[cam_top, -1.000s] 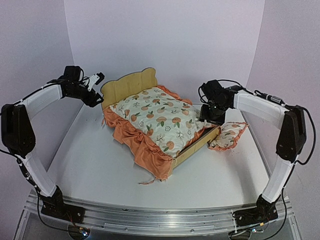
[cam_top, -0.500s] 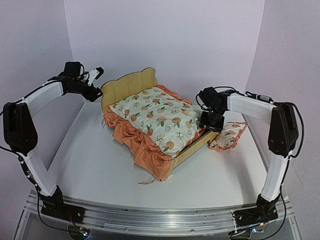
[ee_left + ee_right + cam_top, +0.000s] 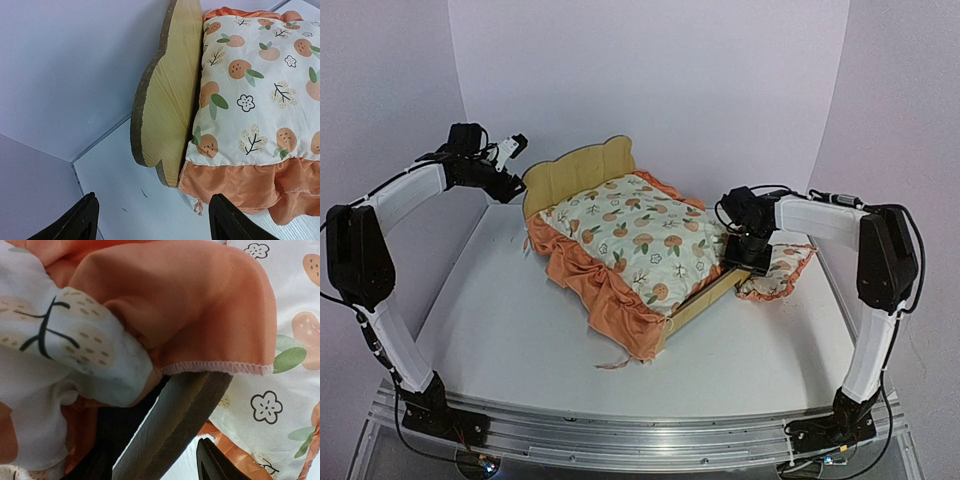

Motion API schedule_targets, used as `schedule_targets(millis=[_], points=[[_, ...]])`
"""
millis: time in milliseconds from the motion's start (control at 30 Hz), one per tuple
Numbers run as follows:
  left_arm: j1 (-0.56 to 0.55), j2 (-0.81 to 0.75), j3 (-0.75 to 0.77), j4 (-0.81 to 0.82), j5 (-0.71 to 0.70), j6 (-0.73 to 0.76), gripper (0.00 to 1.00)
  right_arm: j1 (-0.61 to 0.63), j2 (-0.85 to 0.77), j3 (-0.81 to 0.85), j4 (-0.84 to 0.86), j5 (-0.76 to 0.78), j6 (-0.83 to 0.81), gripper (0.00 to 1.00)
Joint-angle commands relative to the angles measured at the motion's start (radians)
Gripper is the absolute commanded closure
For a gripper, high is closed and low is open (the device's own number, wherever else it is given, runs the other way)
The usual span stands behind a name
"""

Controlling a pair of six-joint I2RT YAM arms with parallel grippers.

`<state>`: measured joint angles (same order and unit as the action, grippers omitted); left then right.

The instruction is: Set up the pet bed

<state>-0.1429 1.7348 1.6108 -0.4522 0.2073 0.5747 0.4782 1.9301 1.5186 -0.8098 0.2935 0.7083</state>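
The pet bed (image 3: 578, 176), light plywood with a bear-ear headboard, stands at the table's middle. The fruit-print mattress (image 3: 632, 234) with its orange ruffle lies on it. The small pillow (image 3: 776, 270) lies on the table by the bed's right side. My left gripper (image 3: 513, 180) is open and empty, just left of the headboard (image 3: 170, 100), apart from it. My right gripper (image 3: 746, 256) is open. Its jaws straddle the bed's plywood side rail (image 3: 172, 430) under the ruffle (image 3: 190, 305), with a gap showing beside the right finger (image 3: 215, 465). The dark fabric base (image 3: 120, 425) shows beside the rail.
White walls stand close behind and to both sides of the bed. A corner of the back wall is right behind my left gripper (image 3: 153, 196). The mattress ruffle hangs over the bed's near left side onto the table (image 3: 520, 330).
My right gripper has moved nearer along the bed's right side and down onto the side rail. My left gripper has drawn back a little from the headboard, then stayed still.
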Motion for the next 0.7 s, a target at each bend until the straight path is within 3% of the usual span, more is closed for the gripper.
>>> schedule_targets(millis=[0,100,200,333,433,667], points=[[0.005,-0.035,0.032,0.021,0.018,-0.014,0.23,-0.005,0.029,-0.004,-0.088,0.002,-0.018,0.52],[0.003,-0.039,0.043,0.012,0.025,-0.029,0.23,-0.005,0.048,0.025,-0.082,-0.051,-0.035,0.78],[0.004,-0.061,0.075,-0.028,0.088,-0.046,0.23,-0.005,0.024,-0.009,-0.026,-0.127,-0.082,0.88],[-0.017,-0.142,0.057,-0.045,0.196,-0.051,0.23,-0.005,-0.089,-0.111,0.047,-0.172,-0.175,0.93],[-0.102,-0.219,-0.015,-0.033,0.212,-0.015,0.22,-0.005,-0.121,-0.127,0.066,-0.136,-0.188,0.93],[-0.367,-0.269,-0.127,-0.051,0.206,0.066,0.2,-0.005,0.144,0.196,0.122,-0.127,-0.198,0.94]])
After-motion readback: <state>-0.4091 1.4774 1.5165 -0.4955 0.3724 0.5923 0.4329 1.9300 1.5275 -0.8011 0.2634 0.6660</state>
